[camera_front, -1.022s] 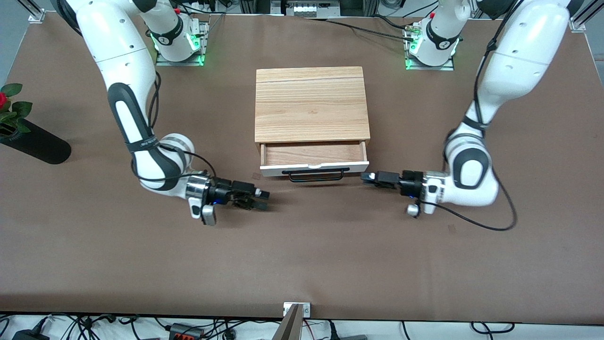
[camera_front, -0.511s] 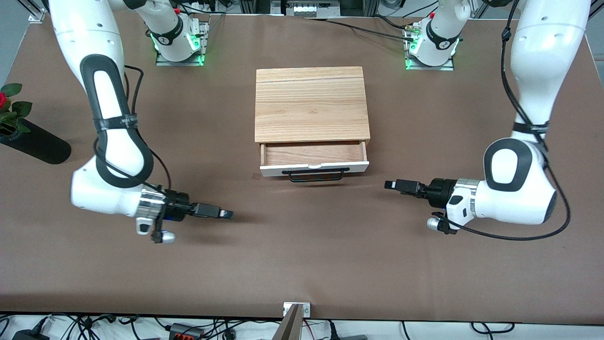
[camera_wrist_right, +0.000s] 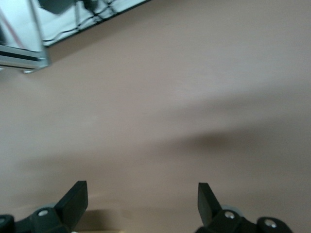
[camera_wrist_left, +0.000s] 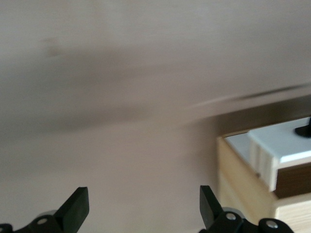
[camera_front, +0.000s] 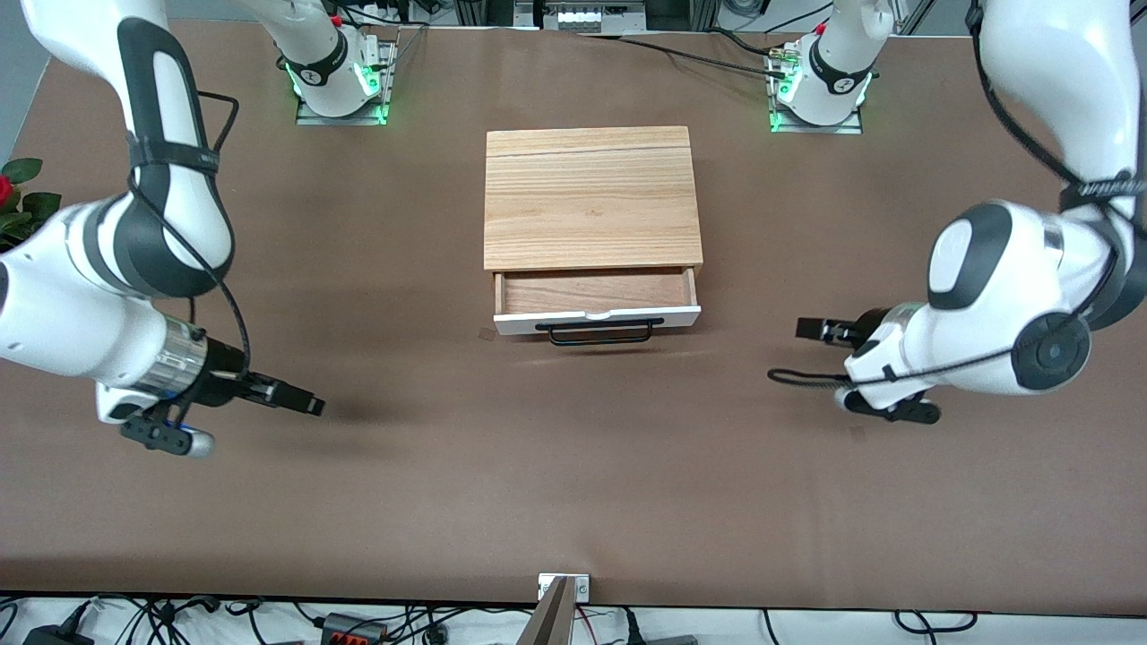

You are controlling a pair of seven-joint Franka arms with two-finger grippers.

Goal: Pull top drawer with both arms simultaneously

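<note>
Left gripper hangs over bare table toward the left arm's end, level with the drawer front but well apart from it. Fingers spread wide in the left wrist view, nothing between them. That same view catches the drawer's white corner and the pale box off to one side.

Right gripper sits over the table toward the right arm's end, well clear of the drawer. Its fingers are also wide apart and empty, with only brown tabletop in between.

Neither gripper touches the handle. Both arms bend out from their bases, elbows swung toward the table's ends.

Now the drawer: it is in the middle of the table, sticking partway out of the box on the side nearer the front camera. Wide and shallow, with a white front panel, a small notch in the middle of its top edge, and a long black bar handle running along the front. The brown wood floor inside shows as an open strip. The box above it is light wood with striped grain.

A red flower in a dark holder lies at the table edge by the right arm's end.
</note>
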